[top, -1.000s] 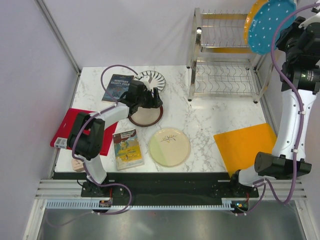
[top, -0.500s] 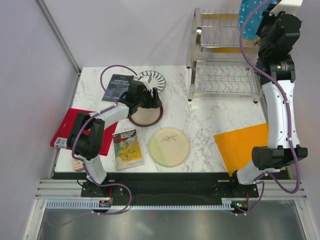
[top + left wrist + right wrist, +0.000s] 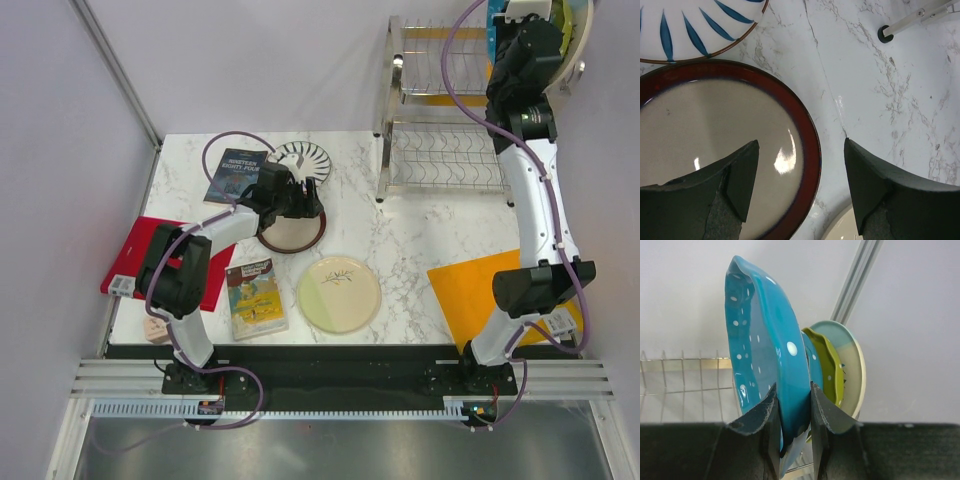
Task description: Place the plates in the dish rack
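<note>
My right gripper [image 3: 792, 405] is shut on the lower rim of the teal dotted plate [image 3: 765, 345], held on edge high over the upper shelf of the dish rack [image 3: 450, 150]. A green scalloped plate [image 3: 827, 365] and a cream plate [image 3: 854, 370] stand just to the right of it. My left gripper [image 3: 800, 185] is open, low over the right rim of the maroon-rimmed plate [image 3: 715, 150], one finger over the plate and one over the table. The striped plate [image 3: 305, 158] lies behind it. The twig plate [image 3: 339, 294] lies at the table's front middle.
An orange board [image 3: 480, 290] lies at the front right and a red board [image 3: 140, 260] at the left edge. Two books [image 3: 235, 175] [image 3: 255, 295] lie on the left half. A rack foot [image 3: 885, 34] stands right of the left gripper.
My right arm has swung left and back with the teal plate, from right of the rack to over its upper shelf. The left gripper has stayed over the maroon-rimmed plate.
</note>
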Controlling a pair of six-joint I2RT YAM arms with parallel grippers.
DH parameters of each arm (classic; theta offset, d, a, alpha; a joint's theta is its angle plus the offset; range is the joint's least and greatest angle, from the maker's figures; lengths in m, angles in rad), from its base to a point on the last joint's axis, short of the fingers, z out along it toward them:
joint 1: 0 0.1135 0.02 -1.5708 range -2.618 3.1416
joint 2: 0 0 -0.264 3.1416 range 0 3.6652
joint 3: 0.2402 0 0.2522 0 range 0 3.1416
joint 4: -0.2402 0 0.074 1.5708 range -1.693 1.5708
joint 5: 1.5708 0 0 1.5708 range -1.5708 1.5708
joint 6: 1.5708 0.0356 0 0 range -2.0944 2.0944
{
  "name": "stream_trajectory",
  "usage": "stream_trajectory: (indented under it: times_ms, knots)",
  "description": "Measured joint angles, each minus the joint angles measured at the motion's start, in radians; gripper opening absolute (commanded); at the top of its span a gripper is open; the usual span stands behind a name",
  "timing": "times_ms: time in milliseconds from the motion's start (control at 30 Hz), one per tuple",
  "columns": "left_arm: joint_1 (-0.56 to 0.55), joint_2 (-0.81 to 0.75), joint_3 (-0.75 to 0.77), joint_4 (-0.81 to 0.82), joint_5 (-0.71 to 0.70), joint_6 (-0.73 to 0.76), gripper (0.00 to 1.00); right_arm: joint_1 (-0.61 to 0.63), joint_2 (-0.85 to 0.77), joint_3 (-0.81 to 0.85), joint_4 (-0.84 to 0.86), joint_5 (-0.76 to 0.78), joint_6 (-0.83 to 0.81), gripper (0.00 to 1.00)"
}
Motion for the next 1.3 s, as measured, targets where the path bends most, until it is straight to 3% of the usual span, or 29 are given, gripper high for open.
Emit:
stream_trajectory:
  times_ms: [600,1300]
  knots:
    - [0.0,0.074,0.05,-0.003,0.001,-0.001,0.76,-0.006,0.068,0.033,-0.031,0.01,-0.102,0.0]
    - [0.0,0.111,0.088,-0.005,0.001,0.0,0.76,-0.057,0.148,0.042,-0.008,-0.031,-0.033,0.0]
